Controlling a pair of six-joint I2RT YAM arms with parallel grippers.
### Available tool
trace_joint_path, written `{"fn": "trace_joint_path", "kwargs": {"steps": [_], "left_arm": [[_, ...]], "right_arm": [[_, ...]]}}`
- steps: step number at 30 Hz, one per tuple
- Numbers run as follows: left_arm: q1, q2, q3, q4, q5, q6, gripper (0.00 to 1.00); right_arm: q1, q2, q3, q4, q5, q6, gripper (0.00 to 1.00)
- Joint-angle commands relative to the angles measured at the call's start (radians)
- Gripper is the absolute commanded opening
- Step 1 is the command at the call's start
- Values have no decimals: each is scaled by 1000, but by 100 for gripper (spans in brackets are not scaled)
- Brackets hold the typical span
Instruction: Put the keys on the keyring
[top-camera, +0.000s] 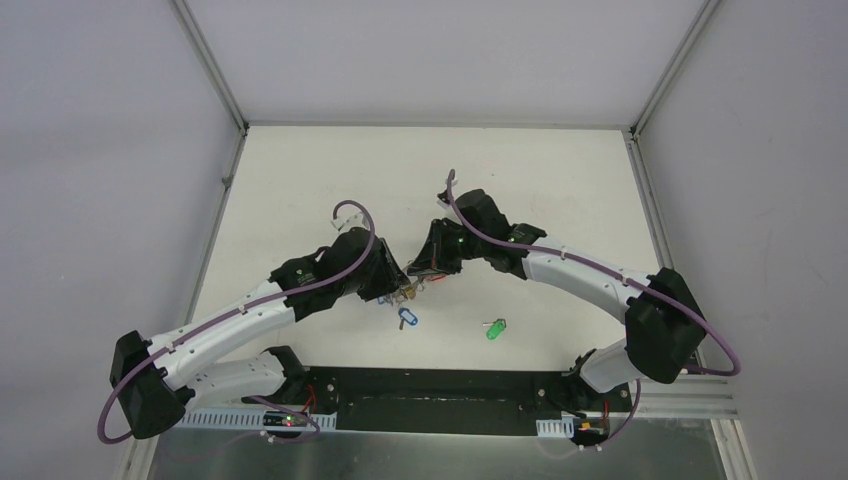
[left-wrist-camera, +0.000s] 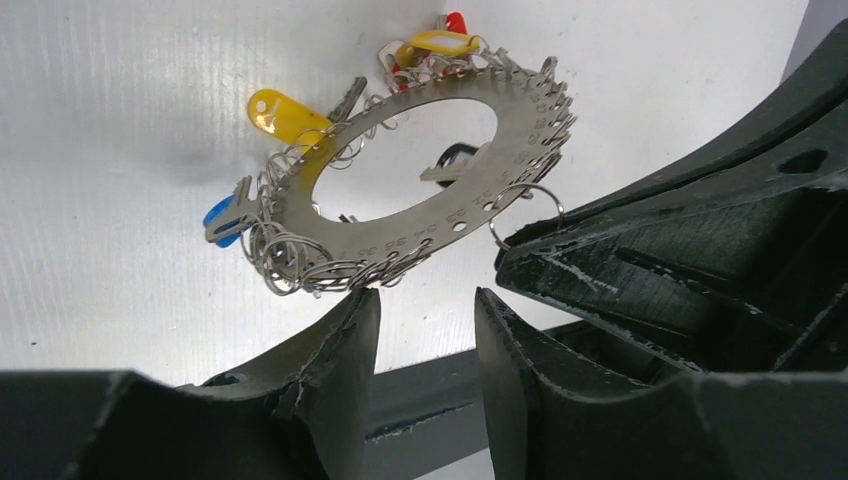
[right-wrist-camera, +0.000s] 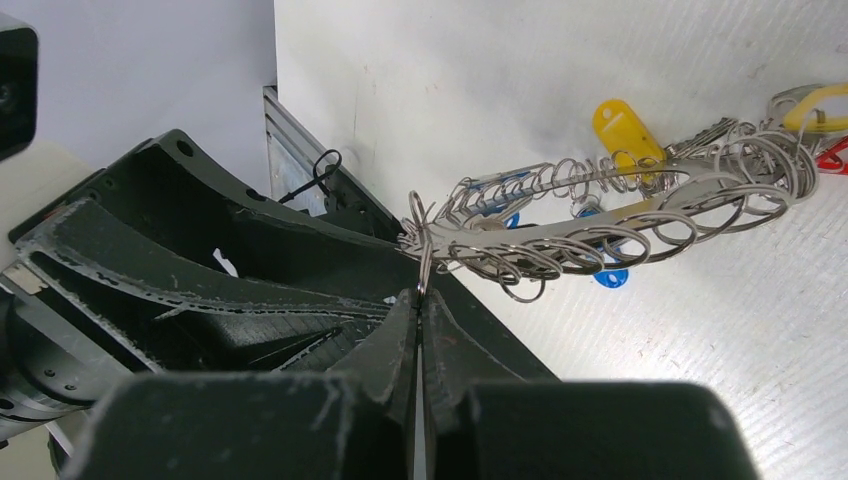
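The keyring is a flat silvery ring edged with many small wire loops and yellow, red and blue tags. It hangs tilted above the table between my grippers. My right gripper is shut on one small wire loop at the keyring's edge and holds it up. My left gripper is open, its left fingertip just under the ring's near rim. The blue-tagged key and the green-tagged key lie loose on the table in front of the grippers.
My right gripper's black body fills the right of the left wrist view, close to my left fingers. The left gripper's body is near in the right wrist view. The metal frame rail runs along the table's near edge.
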Motion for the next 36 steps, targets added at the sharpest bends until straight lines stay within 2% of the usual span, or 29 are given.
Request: {"fn": "trace_joint_path", "kwargs": {"steps": [1,6,11,21,27,30,36], "left_arm": [[-11,-9,-1,69,-39,-8,40],[-12,-37,-8,81,-64,-6,29],[-11,-55,-8,82,-71,2,27],[-12,-129,-45,80,-79,23,27],[-12,-174,-57,22,-128,31,35],[-11,-176,-71,11,-133,21,38],[-11,-132,-65,20,-114,14,37]], "right_arm": [[1,-11,9,78,-31,19,0],[1,-10,8,79,-34,21,0],[1,-8,9,80,-36,21,0],[1,-10,3,81,-37,19,0],[2,-11,3,83,-39,18,0],[1,-10,5,84,-42,18,0],[1,-10,4,86,-45,18,0]]}}
